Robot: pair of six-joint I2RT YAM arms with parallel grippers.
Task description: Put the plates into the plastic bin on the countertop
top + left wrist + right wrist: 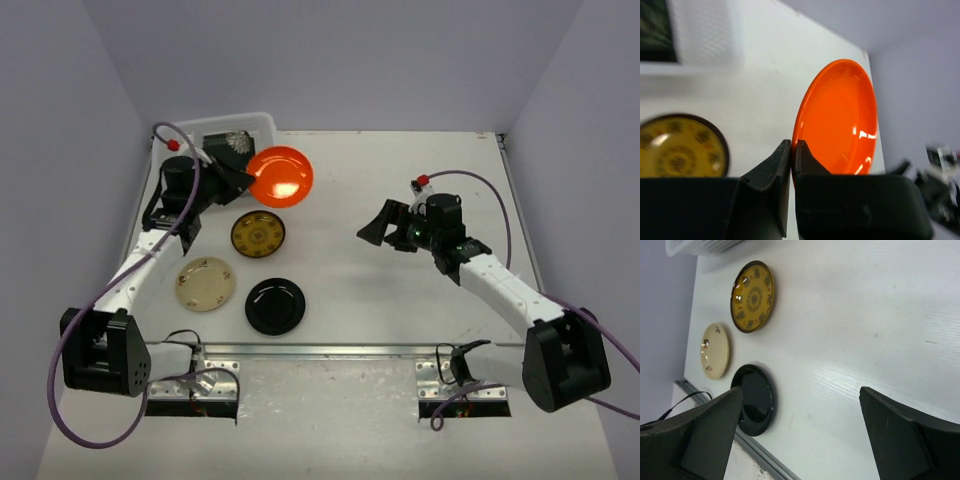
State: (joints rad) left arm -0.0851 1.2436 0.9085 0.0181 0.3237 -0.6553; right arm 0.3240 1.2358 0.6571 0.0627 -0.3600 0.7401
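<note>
Left gripper (791, 150) is clamped tight on the rim of the orange plate (280, 175). The plate's held up roughly level just off the near right corner of the plastic bin (262, 120), so it's not inside yet. There's already something dark with a pale pattern in the bin (228, 143). It looks like a flowered square plate, but the view's too blurry to swear to it. Right gripper (372, 232) has its jaws wide apart with nothing in them, over bare countertop (400, 320) well to the right of the bin. The yellow-patterned plate (258, 234) lies flat nearest the bin. The cream plate (205, 283) and black plate (275, 306) sit farther from it, by the metal rail (330, 350).
</note>
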